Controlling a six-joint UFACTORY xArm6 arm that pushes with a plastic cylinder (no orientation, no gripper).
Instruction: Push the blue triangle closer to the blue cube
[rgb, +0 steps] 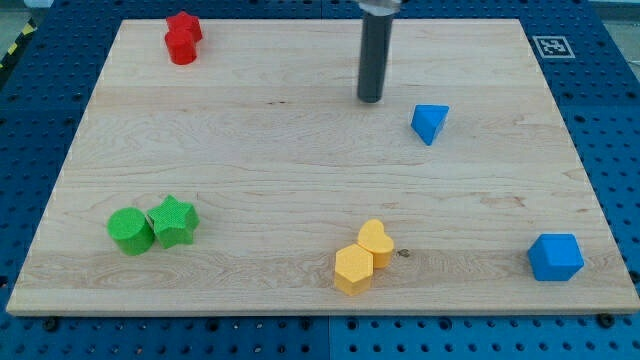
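The blue triangle (429, 123) lies on the wooden board, right of centre in the upper half. The blue cube (555, 257) sits near the board's bottom right corner, well apart from the triangle. My tip (370, 99) is the lower end of the dark rod that comes down from the view's top. It stands to the upper left of the blue triangle, with a small gap between them, not touching it.
Two red blocks (183, 39) sit together at the top left. A green cylinder (131, 231) and a green star (174, 221) touch at the bottom left. A yellow hexagon (353, 269) and a yellow heart (377, 243) touch at the bottom centre. The board's edge (320, 306) borders a blue pegboard.
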